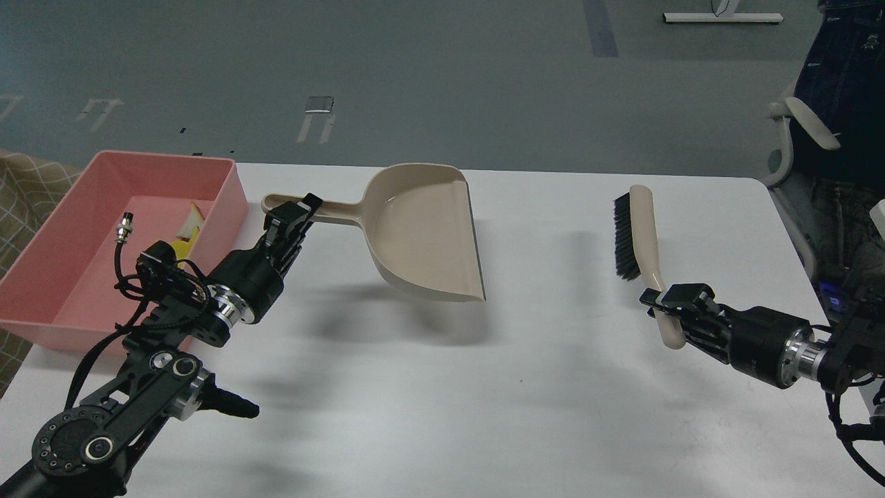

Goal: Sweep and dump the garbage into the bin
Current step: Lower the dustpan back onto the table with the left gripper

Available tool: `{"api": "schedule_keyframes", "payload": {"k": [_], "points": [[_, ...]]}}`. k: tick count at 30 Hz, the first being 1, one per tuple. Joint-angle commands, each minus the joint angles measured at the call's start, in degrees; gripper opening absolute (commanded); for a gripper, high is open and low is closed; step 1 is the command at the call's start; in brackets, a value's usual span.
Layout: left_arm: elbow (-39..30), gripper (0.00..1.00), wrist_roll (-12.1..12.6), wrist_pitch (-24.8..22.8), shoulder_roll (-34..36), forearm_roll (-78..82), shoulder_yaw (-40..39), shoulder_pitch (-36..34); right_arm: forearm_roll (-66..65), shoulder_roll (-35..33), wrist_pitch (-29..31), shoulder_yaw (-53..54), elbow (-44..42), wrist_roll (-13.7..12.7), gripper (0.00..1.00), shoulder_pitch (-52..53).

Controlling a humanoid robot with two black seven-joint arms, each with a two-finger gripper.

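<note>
The bin (228,190) is a shallow pink plastic tray with sloped walls, sitting at the table's far left corner. Inside it, against the right wall, lie the two bits of garbage: the bread (191,220), a pale crusted piece, and just below it a yellow sliver of the sponge (182,247), mostly hidden behind the left arm.

The left pincer (296,211) is clamped on the long handle of the beige dustpan (422,235), just right of the bin. The pan hangs tilted, its open mouth facing right and down, and its shadow falls on the table beneath it. The right pincer (667,301) grips the beige handle of the brush (639,235), whose black bristles face left; the brush points away from the robot, well apart from the dustpan.

The table (518,387) is white and matte, with rounded corners, and carries soft shadows of the arms and tools. Beyond it is a grey floor with pale tape marks, a small metal plate and a dark blue stripe. A checked beige cloth (24,194) shows at the left edge. At the right edge stands a chair (805,128) with white armrests, with dark denim clothing above it.
</note>
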Motion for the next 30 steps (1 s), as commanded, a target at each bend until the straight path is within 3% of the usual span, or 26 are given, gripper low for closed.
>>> {"api": "schedule_keyframes", "payload": {"k": [1,14,15,20,22,24,30], "points": [[1.33,0.00,-0.90,0.07,-0.52,6.60,3.12,0.32,-0.15,-0.56,0.95,0.01,0.12,-0.01,0.00,-1.35],[4.75,0.01,-0.73,0.33,-4.48,6.35,3.74,0.24,-0.15,-1.45,0.95,-0.17,0.56,-0.01,0.00,-2.40],[4.84,0.12,-0.81,0.24,-4.48,6.26,3.74,0.32,-0.15,-1.45,0.95,-0.17,0.56,-0.01,0.00,-2.40],[4.84,0.47,-0.90,0.24,-4.39,6.00,3.65,0.32,-0.15,-1.45,0.95,-0.17,0.56,-0.01,0.00,-2.40],[4.93,0.77,-1.08,0.33,-4.39,5.30,3.48,0.41,-0.15,-1.45,0.95,-0.17,0.56,-0.01,0.00,-2.40],[4.93,0.93,-1.08,0.16,-4.04,4.51,3.91,0.50,-0.15,-1.45,0.95,-0.17,0.56,-0.01,0.00,-2.40],[4.75,0.98,-2.75,-0.63,-3.51,4.41,3.92,1.38,-0.15,-1.62,1.56,-0.17,0.03,-0.01,0.00,-1.88]]}}
